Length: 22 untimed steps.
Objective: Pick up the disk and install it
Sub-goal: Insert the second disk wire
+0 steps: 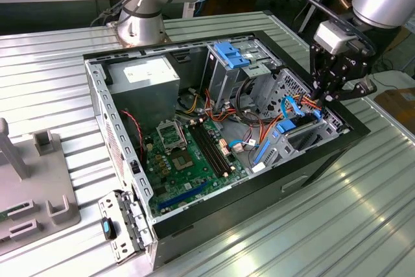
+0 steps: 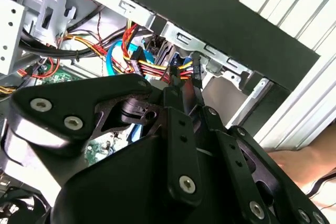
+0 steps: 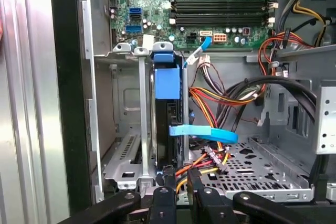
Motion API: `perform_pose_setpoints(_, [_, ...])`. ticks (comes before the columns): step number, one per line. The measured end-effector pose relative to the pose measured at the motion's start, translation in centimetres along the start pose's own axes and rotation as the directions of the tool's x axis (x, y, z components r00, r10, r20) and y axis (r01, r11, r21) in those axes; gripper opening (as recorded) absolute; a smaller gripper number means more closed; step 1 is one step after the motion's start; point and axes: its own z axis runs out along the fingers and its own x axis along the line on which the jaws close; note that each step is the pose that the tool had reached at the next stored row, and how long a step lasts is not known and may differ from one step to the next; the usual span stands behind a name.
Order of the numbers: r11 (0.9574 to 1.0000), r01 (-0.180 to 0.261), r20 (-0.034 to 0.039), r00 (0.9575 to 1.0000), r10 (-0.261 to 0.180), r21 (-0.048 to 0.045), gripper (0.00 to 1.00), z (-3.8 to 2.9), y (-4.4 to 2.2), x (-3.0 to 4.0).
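The disk (image 3: 167, 85) stands on edge in the drive bay of the open computer case (image 1: 311, 160), its bright blue carrier rail facing me in the first wrist view and its dark body running down between two silvery bay walls. In the exterior view the disk (image 1: 299, 126) sits low in the bay at the case's corner toward the exterior view's right, blue plastic showing along its edge. A flat blue cable (image 3: 205, 134) crosses in front of its lower part, and a bundle of red, yellow and orange wires (image 3: 210, 158) lies just beside it.

My gripper (image 1: 329, 95) hangs over that corner of the case, just above the bay. In the first wrist view my gripper (image 3: 181, 184) has its black fingers (image 3: 169, 190) close together with a thin gap between them, tips near the disk's end; I cannot tell whether they pinch it.

Beyond the bay lies the green motherboard (image 1: 188, 160), with the grey power supply (image 1: 146, 79) past it. I can read no writing on any of these. The case rests on a ribbed metal table (image 1: 363, 225).
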Motion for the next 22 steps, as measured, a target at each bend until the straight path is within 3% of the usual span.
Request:
perform_pose_setpoints(1, [1.0, 0.001, -0.0063, 1.0, -0.001, -0.0058, 0.24, 0.04, -0.4, -0.01])
perform_pose_setpoints(3, [0.9999, 0.008, -0.0052, 1.0, -0.008, -0.0115, 0.24, 0.19, -1.8, -0.05])
perform_pose_setpoints(6, [0.9998, 0.013, -0.004, 0.9999, -0.013, -0.012, 0.24, 0.31, -2.81, -0.07])
perform_pose_setpoints(10, [0.9994, 0.032, 0.003, 0.9995, -0.032, -0.0122, 0.24, 0.5, -2.87, -0.07])
perform_pose_setpoints(14, [0.9989, 0.045, 0.0044, 0.999, -0.045, -0.012, 0.24, 0.53, -2.87, -0.07])
perform_pose_setpoints(15, [0.997, 0.077, 0.008, 0.997, -0.077, -0.0117, 0.24, 0.57, -2.87, -0.07])
perform_pose_setpoints(17, [0.9886, 0.15, 0.0155, 0.9886, -0.15, -0.0107, 0.24, 0.65, -2.85, -0.07])
perform_pose_setpoints(18, [0.9823, 0.187, 0.0193, 0.9822, -0.187, -0.0099, 0.24, 0.66, -2.85, -0.07])
perform_pose_setpoints(19, [0.9722, 0.234, 0.0227, 0.972, -0.234, -0.0091, 0.24, 0.68, -2.84, -0.08])
perform_pose_setpoints(21, [0.9602, 0.279, 0.0124, 0.9602, -0.279, -0.0115, 0.24, 0.67, -2.76, -0.04])
perform_pose_setpoints(22, [0.9594, 0.282, 0.0114, 0.9594, -0.282, -0.0117, 0.24, 0.64, -2.76, -0.03])
